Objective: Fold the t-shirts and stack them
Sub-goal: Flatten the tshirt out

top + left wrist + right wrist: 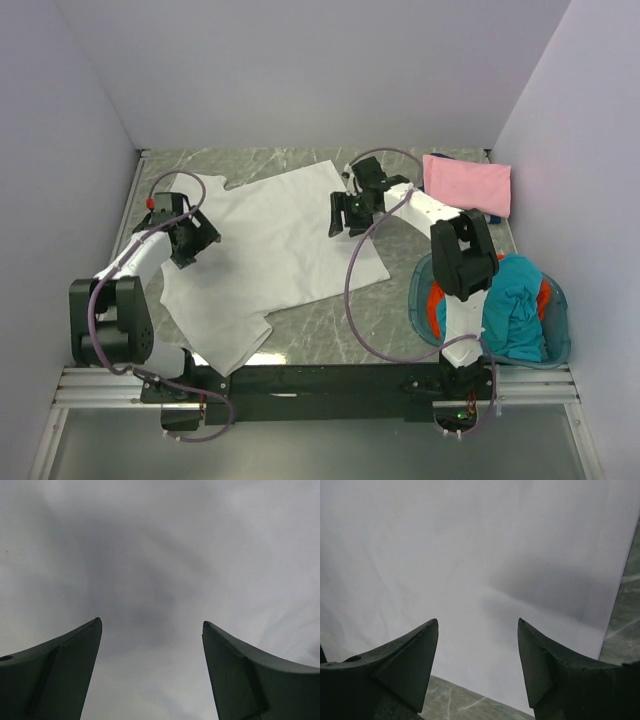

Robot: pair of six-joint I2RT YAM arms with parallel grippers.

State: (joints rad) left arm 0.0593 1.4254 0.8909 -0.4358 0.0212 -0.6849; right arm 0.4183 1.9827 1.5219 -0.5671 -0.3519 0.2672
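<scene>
Now | left end effector point(150, 622): spread wide, empty, above white t-shirt point(270, 250) | right end effector point(477, 622): same, at its edge

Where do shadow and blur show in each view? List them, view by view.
Top external: soft shadows on the shirt by the grippers, sharp throughout. Left wrist: a broad dark shadow lies on the white t-shirt beyond the left tool. Right wrist: a softer grey shadow on the shirt near its right edge, beyond the right tool.
</scene>
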